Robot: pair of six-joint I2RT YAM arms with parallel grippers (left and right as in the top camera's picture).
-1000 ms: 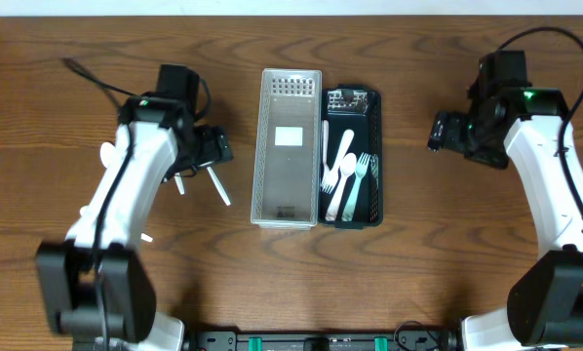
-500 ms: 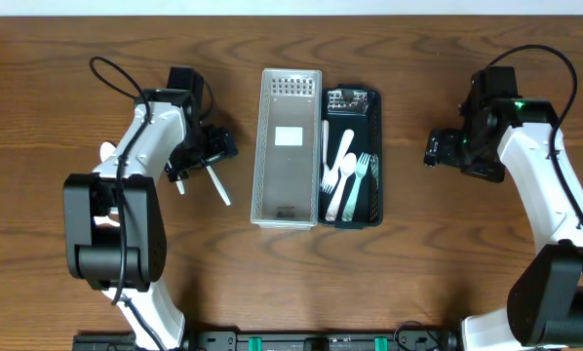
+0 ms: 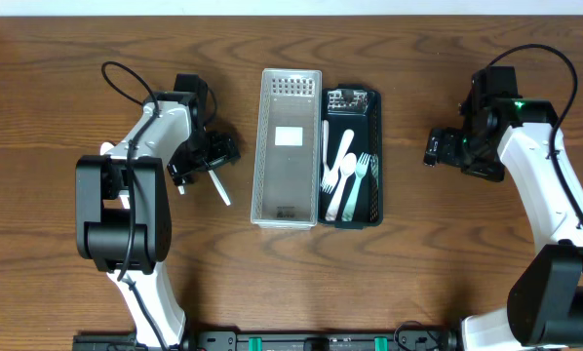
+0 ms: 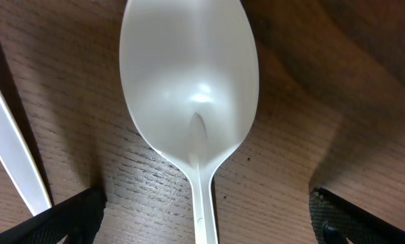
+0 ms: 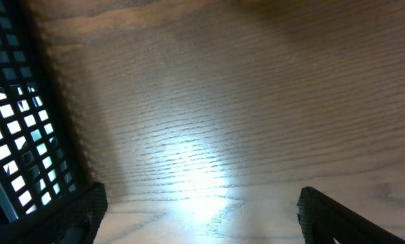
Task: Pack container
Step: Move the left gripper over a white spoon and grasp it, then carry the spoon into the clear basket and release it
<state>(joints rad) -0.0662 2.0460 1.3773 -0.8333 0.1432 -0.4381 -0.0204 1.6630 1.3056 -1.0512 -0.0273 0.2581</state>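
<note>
A white plastic spoon lies on the wood table, and its handle runs between the open fingers of my left gripper. The fingers sit apart from the handle on both sides. In the overhead view my left gripper is low over the table left of the white basket. A white utensil lies just beside it. The dark tray holds several white forks and spoons. My right gripper is open and empty over bare wood, right of the tray.
Another white utensil lies at the left edge of the left wrist view. A short white piece and a white object lie by the left arm. The tray's mesh wall shows left in the right wrist view.
The left arm has come down, its elbow lower and farther over the table, while its gripper stayed over the loose utensils. The right gripper shifted slightly, then held still.
</note>
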